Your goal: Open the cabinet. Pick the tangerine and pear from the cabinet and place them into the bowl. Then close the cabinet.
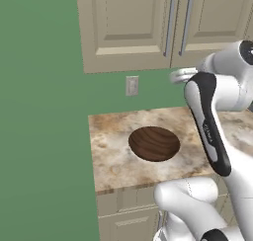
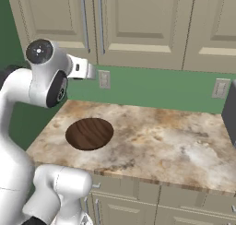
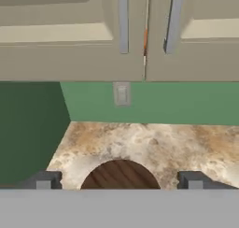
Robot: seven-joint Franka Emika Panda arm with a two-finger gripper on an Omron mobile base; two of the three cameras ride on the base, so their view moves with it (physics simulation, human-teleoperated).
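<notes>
We see a beige cabinet mounted on a green wall above a marbled stone counter. Its two tall doors are all but shut, each carrying a long vertical silver bar handle, and the two handles stand side by side at the seam. In the hand view a thin sliver of orange shows through the narrow gap between the doors; we cannot tell what it belongs to. On the counter sits the bowl, wide, shallow and dark brown with grain stripes, and nothing lies inside it. A pale wall outlet sits on the green wall just above the counter, behind the bowl. Our gripper hangs in the air above the near edge of the bowl, pointing toward the cabinet doors, its two dark fingertips spread wide apart with nothing between them. The white arm bends up in front of the counter.
</notes>
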